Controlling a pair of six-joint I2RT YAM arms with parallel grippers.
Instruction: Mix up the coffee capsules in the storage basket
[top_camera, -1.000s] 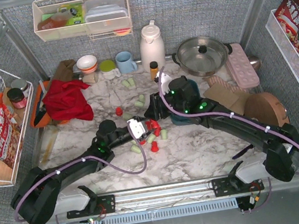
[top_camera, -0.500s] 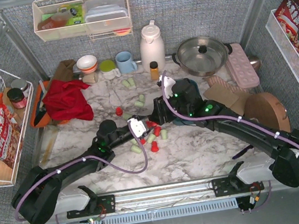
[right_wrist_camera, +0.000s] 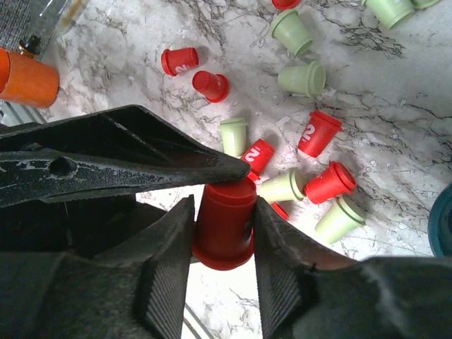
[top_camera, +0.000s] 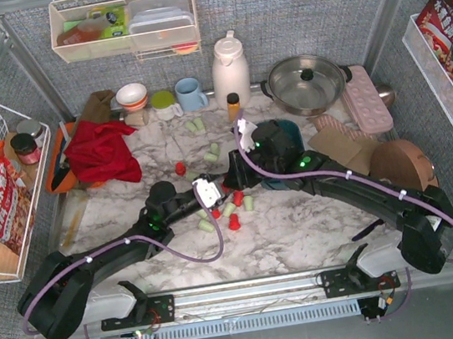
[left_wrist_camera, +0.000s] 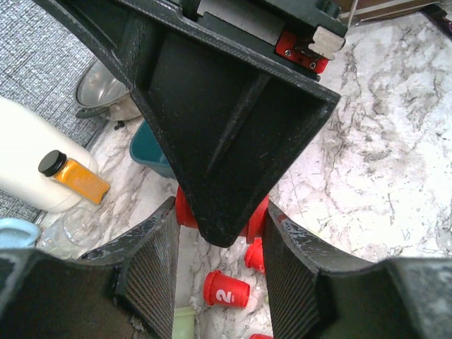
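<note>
Right gripper drawn in on a red capsule beside the storage basket

Since the previous frame the right arm has swung slightly leftward, elbow included. The left arm has not moved.

Near-left of the basket: both grippers meet.
- The right gripper has both fingers pressed against the sides of the red capsule, wide rim toward the wrist camera. It is gripping the capsule.
- The left gripper has its jaws part-way apart. Red shows against both pads, either side of the right gripper's black finger, which crosses in front. It grips the same capsule, crosswise to the right gripper.
- In the right wrist view, one left finger lies over the capsule's narrow end.

Left of the basket: loose coffee capsules, red and mint green, lie on the marble tabletop.
- Several lie just beside the grippers; others are scattered further left and farther back.
- Some red ones carry a white "2".

Basket: dark teal and mostly under the right wrist. Its contents cannot be seen.

Beyond the basket:
- an amber bottle;
- a white thermos jug behind the bottle;
- a lidded steel pot beyond and to the right.

Well left of the basket: a red cloth.
</note>
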